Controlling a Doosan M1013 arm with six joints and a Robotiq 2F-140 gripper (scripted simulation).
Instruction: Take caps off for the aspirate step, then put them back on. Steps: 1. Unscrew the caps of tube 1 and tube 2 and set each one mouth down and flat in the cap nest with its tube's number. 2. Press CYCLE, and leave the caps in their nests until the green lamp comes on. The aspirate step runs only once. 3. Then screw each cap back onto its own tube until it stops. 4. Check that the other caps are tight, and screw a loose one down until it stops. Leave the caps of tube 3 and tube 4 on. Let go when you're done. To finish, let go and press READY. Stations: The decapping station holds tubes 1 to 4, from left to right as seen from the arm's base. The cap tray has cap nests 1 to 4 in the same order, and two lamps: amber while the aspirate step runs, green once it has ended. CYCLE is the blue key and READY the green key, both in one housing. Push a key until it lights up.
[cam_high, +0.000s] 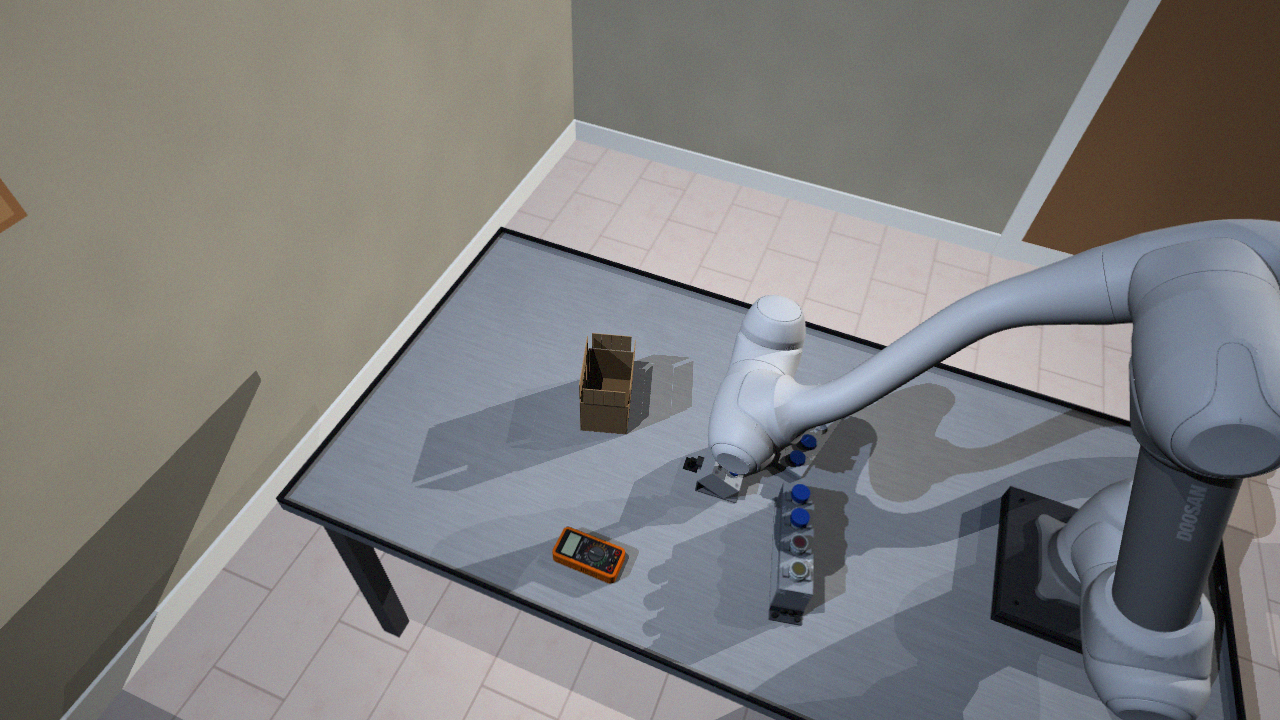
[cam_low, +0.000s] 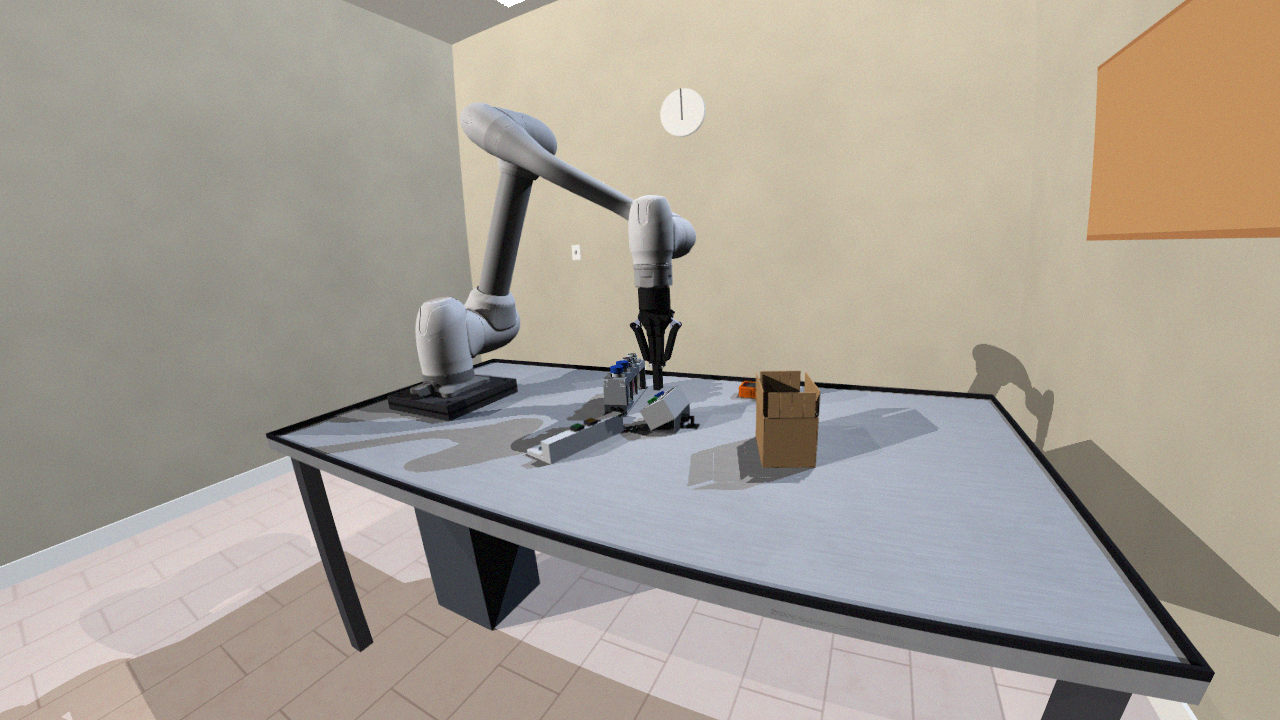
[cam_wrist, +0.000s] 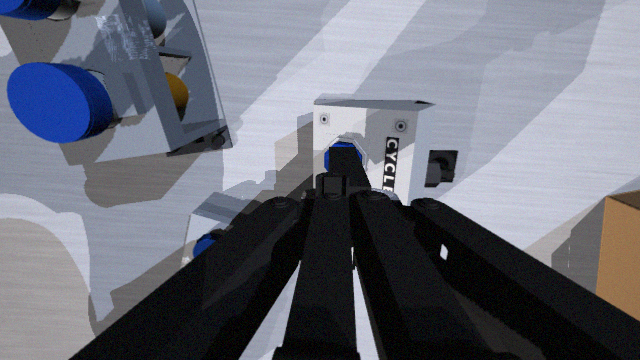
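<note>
My gripper (cam_wrist: 341, 168) is clenched with nothing in it; fingers pressed together, tips down over the blue CYCLE key (cam_wrist: 336, 150) on the key housing (cam_wrist: 372, 125) (whether the tips touch the key or sit just above it, I cannot tell); the key is mostly hidden behind my fingers, the label CYCLE readable just beside it; the READY key is hidden under my linkage.

Cap tray (cam_high: 816, 445) lies beside my wrist, with two blue caps (cam_high: 808, 441) sitting in its nests; which nest numbers, I cannot read.

Decapping station (cam_high: 793, 591): two tubes capped in blue (cam_high: 800, 493), two tubes open at the top.

Also on the table (cam_high: 501, 295): cardboard box (cam_high: 606, 385), well apart from the stations; orange multimeter (cam_high: 588, 555) near the table's edge.
</note>
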